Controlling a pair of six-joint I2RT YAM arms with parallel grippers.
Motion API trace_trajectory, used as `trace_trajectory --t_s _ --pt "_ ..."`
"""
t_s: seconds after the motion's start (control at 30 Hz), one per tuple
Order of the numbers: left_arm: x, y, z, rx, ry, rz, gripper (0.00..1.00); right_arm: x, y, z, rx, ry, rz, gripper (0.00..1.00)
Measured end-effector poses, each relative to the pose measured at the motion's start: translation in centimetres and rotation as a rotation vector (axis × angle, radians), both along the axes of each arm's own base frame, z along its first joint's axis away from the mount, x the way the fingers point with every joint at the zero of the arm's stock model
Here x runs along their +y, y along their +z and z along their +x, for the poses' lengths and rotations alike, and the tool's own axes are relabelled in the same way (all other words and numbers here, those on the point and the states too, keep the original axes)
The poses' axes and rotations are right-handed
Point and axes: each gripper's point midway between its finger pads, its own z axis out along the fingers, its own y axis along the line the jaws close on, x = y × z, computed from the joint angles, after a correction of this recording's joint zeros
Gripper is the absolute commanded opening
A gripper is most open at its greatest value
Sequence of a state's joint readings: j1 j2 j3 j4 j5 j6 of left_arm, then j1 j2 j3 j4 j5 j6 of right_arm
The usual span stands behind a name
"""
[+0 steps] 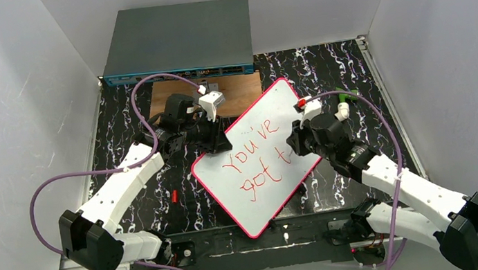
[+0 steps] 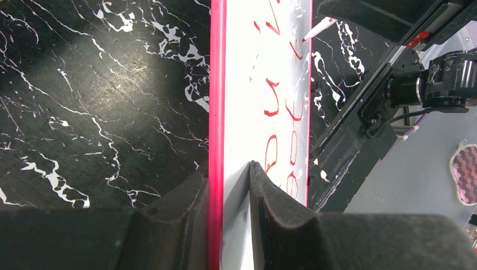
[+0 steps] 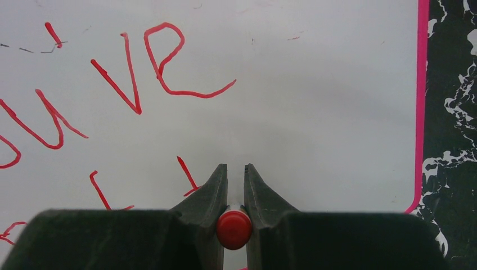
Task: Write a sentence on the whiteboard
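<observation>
Whiteboard [image 1: 271,106], wooden board [image 1: 241,96] beside, grey switch [image 1: 175,42] behind

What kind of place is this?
Probably a robot lab test booth: plain white walls box in a black marbled table, two robot arms bolted to its edge, a network switch behind.

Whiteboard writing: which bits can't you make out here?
- Top view: whiteboard text past "got t" isn't written yet.
- Right wrist: pen tip hidden between the claw's fingers.
- Left wrist: letters edge-on, unreadable; left claw covers the near end.
</observation>
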State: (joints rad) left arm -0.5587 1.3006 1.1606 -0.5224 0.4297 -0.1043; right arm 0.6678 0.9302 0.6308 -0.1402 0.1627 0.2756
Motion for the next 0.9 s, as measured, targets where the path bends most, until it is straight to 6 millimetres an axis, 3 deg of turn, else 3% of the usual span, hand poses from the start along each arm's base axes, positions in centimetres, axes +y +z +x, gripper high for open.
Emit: trace_trajectory --t_s 0.47,0.9 --pt "0.0 0.1 0.0 -0.003 -0.001 -0.001 0.0 -0.7 4.2 -0.5 -0.071 -0.007 0.05 0.01" --pt "-0.1 0.2 0.1 -0.007 -0.003 -0.002 0.0 -1.0 5.2 3.4 -0.063 -0.093 0.078 0.01"
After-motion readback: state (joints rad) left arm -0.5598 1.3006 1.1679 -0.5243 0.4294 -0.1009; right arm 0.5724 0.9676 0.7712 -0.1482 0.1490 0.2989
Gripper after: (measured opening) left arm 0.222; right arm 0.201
